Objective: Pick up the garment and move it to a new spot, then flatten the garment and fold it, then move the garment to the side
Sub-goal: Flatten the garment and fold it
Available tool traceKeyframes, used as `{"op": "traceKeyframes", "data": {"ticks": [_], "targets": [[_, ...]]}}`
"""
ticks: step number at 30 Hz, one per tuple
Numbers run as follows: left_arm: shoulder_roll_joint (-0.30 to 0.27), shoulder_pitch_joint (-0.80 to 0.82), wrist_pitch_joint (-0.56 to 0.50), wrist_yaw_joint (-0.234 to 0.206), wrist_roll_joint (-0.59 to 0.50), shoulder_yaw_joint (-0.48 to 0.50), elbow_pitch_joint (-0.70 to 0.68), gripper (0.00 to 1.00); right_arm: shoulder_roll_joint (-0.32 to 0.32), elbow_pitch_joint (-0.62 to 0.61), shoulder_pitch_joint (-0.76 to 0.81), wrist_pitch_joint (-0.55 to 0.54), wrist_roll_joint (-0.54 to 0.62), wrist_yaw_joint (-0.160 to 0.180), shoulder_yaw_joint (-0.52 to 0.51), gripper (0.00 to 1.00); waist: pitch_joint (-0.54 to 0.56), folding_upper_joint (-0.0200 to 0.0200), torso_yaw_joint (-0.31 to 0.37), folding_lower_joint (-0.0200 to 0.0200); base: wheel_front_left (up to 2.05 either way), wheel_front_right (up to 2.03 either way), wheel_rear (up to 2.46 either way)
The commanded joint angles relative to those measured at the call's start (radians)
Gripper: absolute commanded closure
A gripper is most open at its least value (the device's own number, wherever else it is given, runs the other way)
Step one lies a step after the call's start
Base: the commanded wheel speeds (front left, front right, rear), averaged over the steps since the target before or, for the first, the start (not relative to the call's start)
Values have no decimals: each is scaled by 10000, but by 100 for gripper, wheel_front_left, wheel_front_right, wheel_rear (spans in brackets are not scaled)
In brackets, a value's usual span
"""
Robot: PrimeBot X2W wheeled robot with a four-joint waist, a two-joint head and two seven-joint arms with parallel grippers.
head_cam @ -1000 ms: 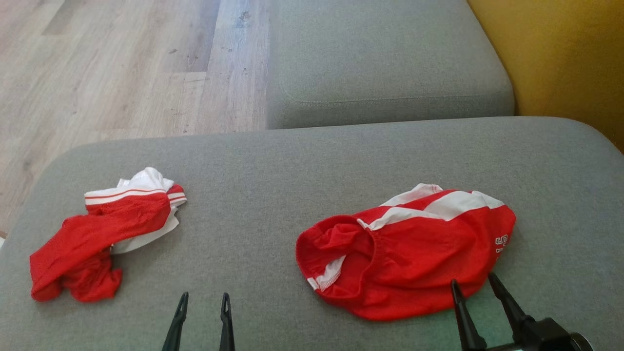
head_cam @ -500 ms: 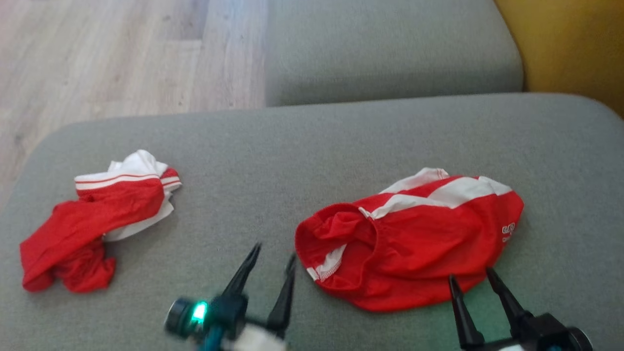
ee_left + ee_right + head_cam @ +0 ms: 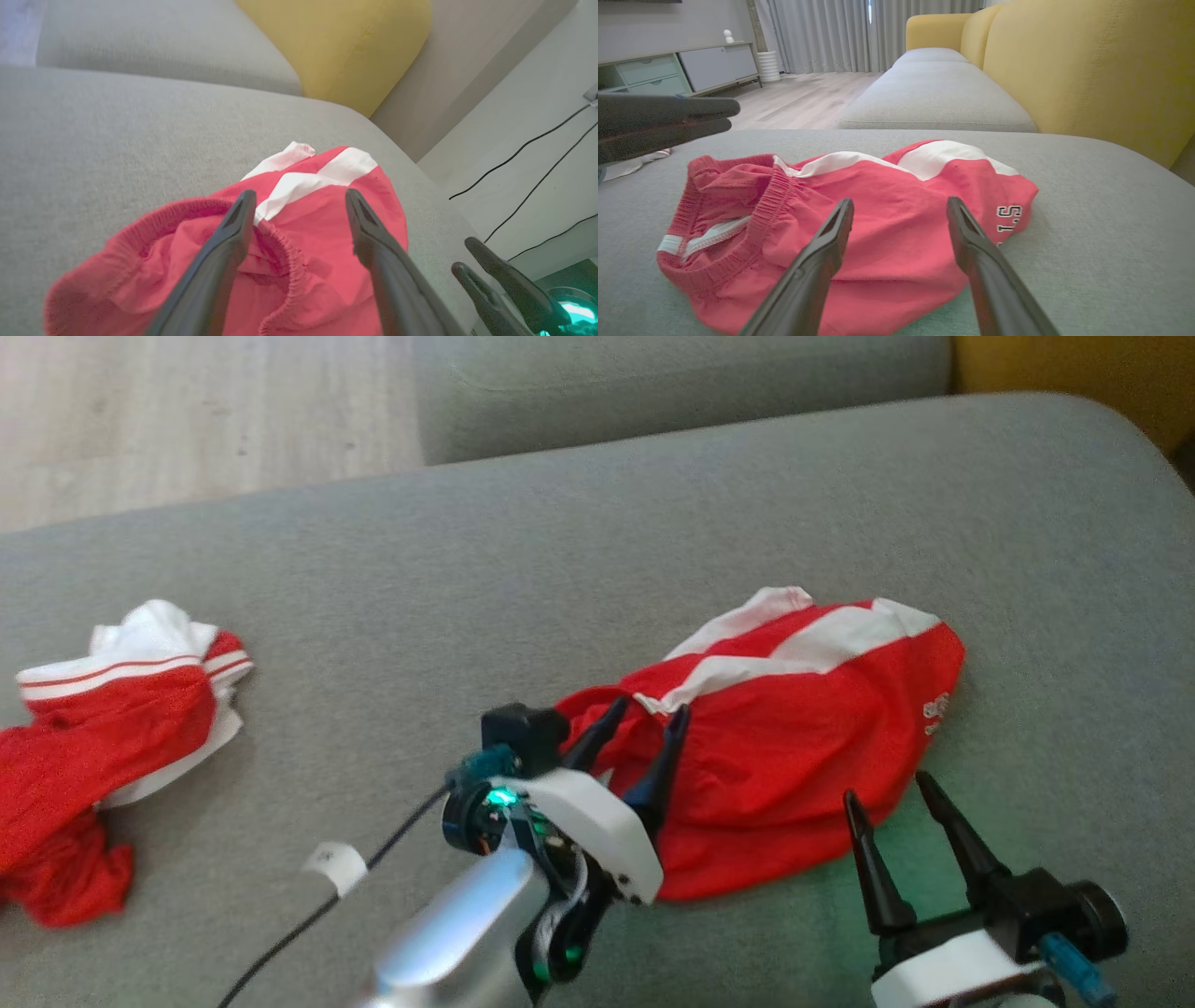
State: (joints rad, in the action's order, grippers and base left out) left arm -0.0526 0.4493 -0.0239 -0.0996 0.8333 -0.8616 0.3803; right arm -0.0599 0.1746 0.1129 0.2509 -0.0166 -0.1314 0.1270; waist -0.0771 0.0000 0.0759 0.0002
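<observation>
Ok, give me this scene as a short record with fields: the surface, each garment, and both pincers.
surface: grey sofa cushion
target garment: red shorts, crumpled, white stripes on the far side, elastic waistband toward the robot's left
second garment: red and white garment, bunched near the cushion's left end
left pincer: open, fingers over the shorts' waistband, contact unclear
right pincer: open, at the shorts' near edge, gripping nothing
background: yellow backrest, wood floor
</observation>
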Motion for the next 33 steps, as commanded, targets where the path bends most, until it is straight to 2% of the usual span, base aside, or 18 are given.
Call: {"op": "traceKeyframes", "data": {"ticks": [1, 5, 8, 16, 17, 18, 19, 21, 22, 23, 28, 33], "targets": [[23, 737, -4, -202, 736, 64, 96, 0, -203, -288, -502, 109, -41, 7, 269, 0, -283, 0, 365, -2, 0, 0, 0], [23, 1232, -36, -523, 1918, -282, 870, 0, -207, -279, -609, 109, -49, 7, 264, 0, -380, 0, 623, -2, 0, 0, 0], [23, 1514, 99, -578, 2598, -515, 1303, 0, -205, -272, -637, 109, -60, 7, 251, 0, -426, 0, 747, -2, 0, 0, 0], [23, 2090, 677, -688, 3645, -966, 2121, 0, -208, -250, -699, 109, -79, 7, 299, 0, -507, 0, 930, -2, 0, 0, 0], [23, 2162, 729, -684, 3767, -1048, 2226, 15, -209, -249, -710, 109, -80, 7, 301, 0, -516, 0, 947, -2, 0, 0, 0], [23, 2225, 756, -669, 3898, -1134, 2322, 37, -214, -247, -720, 109, -82, 7, 301, 0, -527, 0, 961, -2, 0, 0, 0], [24, 2264, 763, -644, 4083, -1193, 2398, 53, -217, -244, -733, 109, -84, 7, 301, 0, -537, 0, 975, -2, 0, 0, 0], [24, 2392, 790, -606, 4301, -1399, 2576, 65, -219, -233, -761, 109, -88, 7, 317, 0, -550, 0, 1010, -2, 0, 0, 0], [24, 2442, 800, -584, 4407, -1497, 2657, 75, -221, -224, -772, 109, -89, 7, 327, 0, -549, 0, 1030, -2, 0, 0, 0], [24, 2486, 794, -546, 4514, -1602, 2720, 98, -220, -216, -782, 109, -89, 7, 331, 0, -548, 0, 1054, -2, 0, 0, 0], [24, 2762, 998, -50, 4756, -2168, 2874, 100, -191, -144, -805, 109, -95, 7, 400, 0, -380, 0, 1301, -2, 0, 0, 0], [24, 3599, 1208, 829, 4758, -2662, 2588, 100, -129, -58, -728, 109, -107, 7, 488, 0, 52, 0, 1738, -2, 0, 0, 0]]}}
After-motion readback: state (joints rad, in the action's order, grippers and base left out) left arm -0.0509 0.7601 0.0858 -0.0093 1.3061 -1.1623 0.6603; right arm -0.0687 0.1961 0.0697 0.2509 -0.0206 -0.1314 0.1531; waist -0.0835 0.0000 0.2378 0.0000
